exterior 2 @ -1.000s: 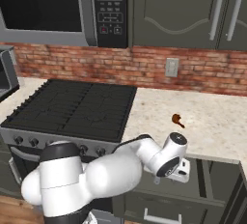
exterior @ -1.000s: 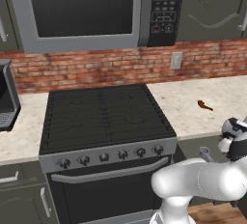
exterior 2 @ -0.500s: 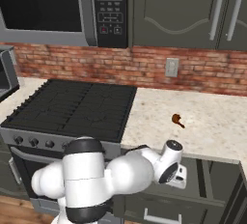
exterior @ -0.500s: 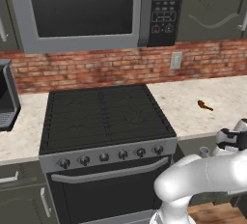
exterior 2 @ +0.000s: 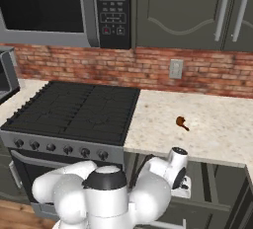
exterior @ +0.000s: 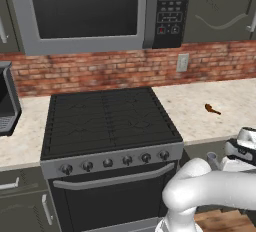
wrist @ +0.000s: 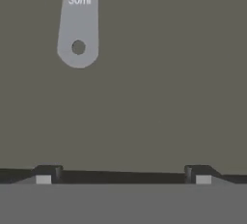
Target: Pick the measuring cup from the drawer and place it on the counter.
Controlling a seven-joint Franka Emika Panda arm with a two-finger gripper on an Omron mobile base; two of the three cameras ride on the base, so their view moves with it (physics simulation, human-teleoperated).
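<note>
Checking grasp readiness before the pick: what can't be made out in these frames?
- measuring cup: in the hand view just the handle end shows; the bowl is cut off by the top edge.
- measuring cup in the left base view: too small to tell its pose, the arm covers part.
- drawer interior: right base view, the arm and hand hide most.
- gripper: tips spread, open; whether centred on the cup is unclear.

A pale grey measuring cup (wrist: 78, 22) handle printed with white lettering lies on the flat grey-green drawer (wrist: 159, 88) floor, while the counter (exterior 2: 217, 127) is beige and speckled, the small object (exterior 2: 181, 122) brown, the stove top (exterior: 107, 118) black, the backsplash (exterior: 100, 71) red brick.
</note>
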